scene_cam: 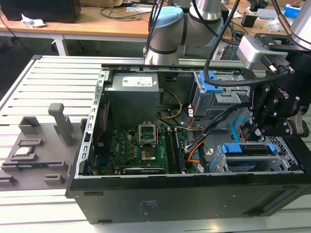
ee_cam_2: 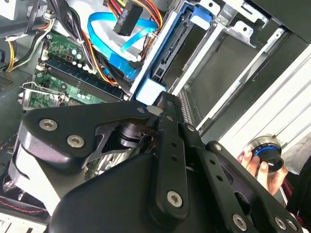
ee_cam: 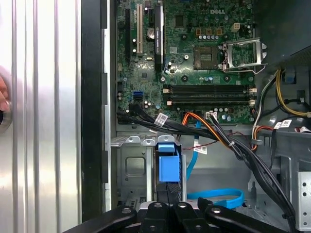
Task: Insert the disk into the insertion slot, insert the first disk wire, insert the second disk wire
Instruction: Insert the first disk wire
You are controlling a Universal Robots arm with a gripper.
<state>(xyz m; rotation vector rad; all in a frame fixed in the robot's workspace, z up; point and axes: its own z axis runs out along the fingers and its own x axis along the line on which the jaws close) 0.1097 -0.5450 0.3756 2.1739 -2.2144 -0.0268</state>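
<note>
Exterior view, L to R: slotted metal bench (scene_cam: pixel 29 82) carries a grey fixture block (scene_cam: pixel 36 145) at far L, apart from the open PC case (scene_cam: pixel 194 194). Inside the case: green mainboard (scene_cam: pixel 141 145) low centre, w/ power supply box (scene_cam: pixel 133 90) behind it. Further R, at rear, grey cage w/ blue clip (scene_cam: pixel 214 87). Front R corner: insertion slot (scene_cam: pixel 217 162), a silver cage, w/ the disk (scene_cam: pixel 248 155) sitting in it, blue carrier showing along its upper edge. Gripper (scene_cam: pixel 255 135) hangs directly over the disk, just above the carrier.

First wrist view: jaws drawn together, gripper (ee_cam: pixel 168 208) just beside the blue carrier end of the disk (ee_cam: pixel 167 167); touching or not, cannot tell. Blue flat cable (ee_cam: pixel 216 198) loops beside the slot.

Second wrist view: gripper (ee_cam_2: pixel 163 99) again w/ jaws together, at the disk's (ee_cam_2: pixel 167 53) near end. Black plug (ee_cam_2: pixel 127 18) on red/yellow/orange leads hangs apart from the disk, not mated. Blue cable end: cannot tell if plugged in
</note>
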